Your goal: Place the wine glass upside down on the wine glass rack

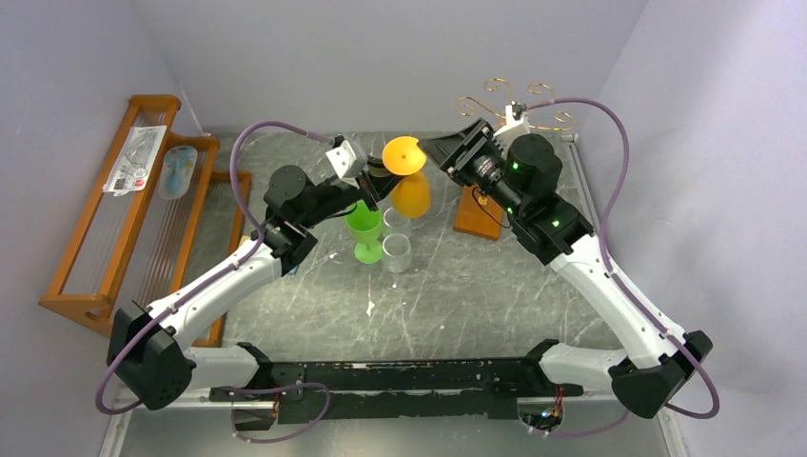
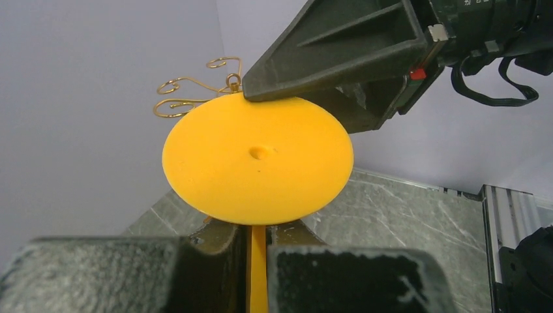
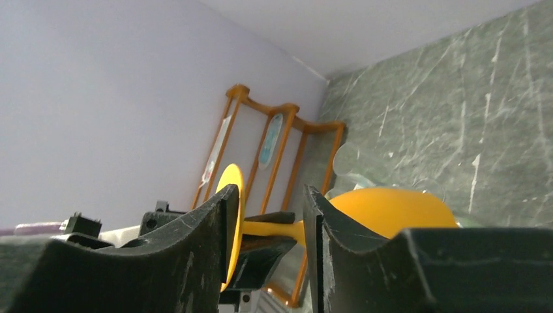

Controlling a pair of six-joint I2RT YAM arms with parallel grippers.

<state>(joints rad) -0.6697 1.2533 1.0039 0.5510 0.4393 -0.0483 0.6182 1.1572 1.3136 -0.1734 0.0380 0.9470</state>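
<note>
Orange wine glass [image 1: 411, 197], inverted, is hanging in your left claw [image 1: 376, 178], which is pinching its stem; your right claw [image 1: 430, 144] is gaping astride the foot's rim. The wine glass rack [image 1: 473, 219], at two o'clock, is awaiting it.

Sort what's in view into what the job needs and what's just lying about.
Job:
- orange wine glass
- left gripper, shut on its stem
- right gripper, open astride the foot's rim
- gold wire rack on its wooden base

Lying about:
- green glass
- clear glass
- slatted wooden rack holding two packets
</note>
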